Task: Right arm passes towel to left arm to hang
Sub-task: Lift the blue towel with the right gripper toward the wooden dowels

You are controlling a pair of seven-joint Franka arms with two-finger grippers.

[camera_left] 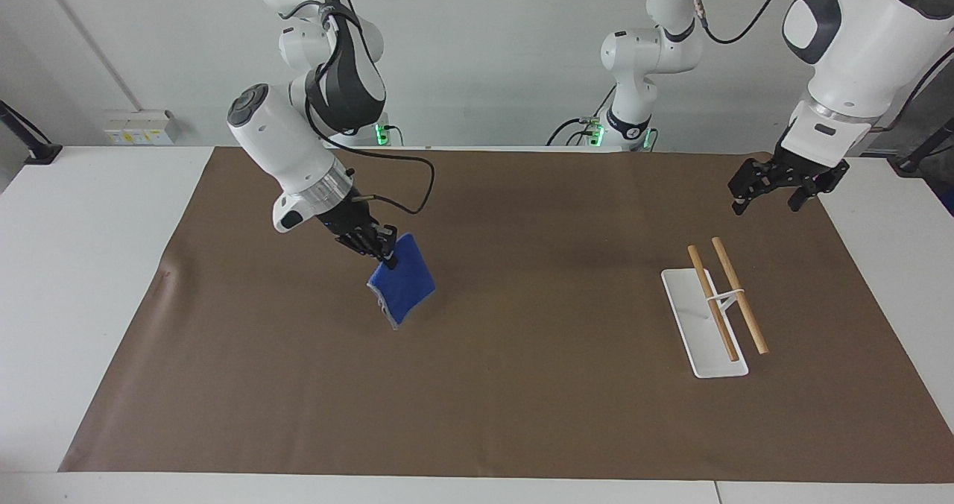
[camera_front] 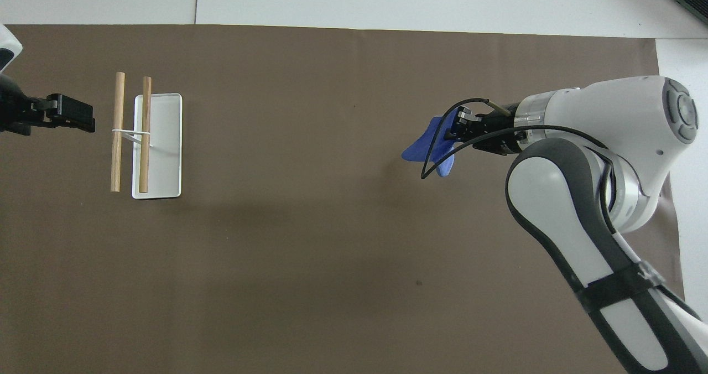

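The blue towel hangs in the air over the brown mat, pinched by the middle of one edge. My right gripper is shut on that edge, its arm tilted toward the middle of the table. My left gripper waits open in the air at the left arm's end of the table, a little nearer the robots than the rack. The rack has two wooden bars held above a white base plate.
A brown mat covers most of the white table. A loose black cable loops from the right wrist beside the towel.
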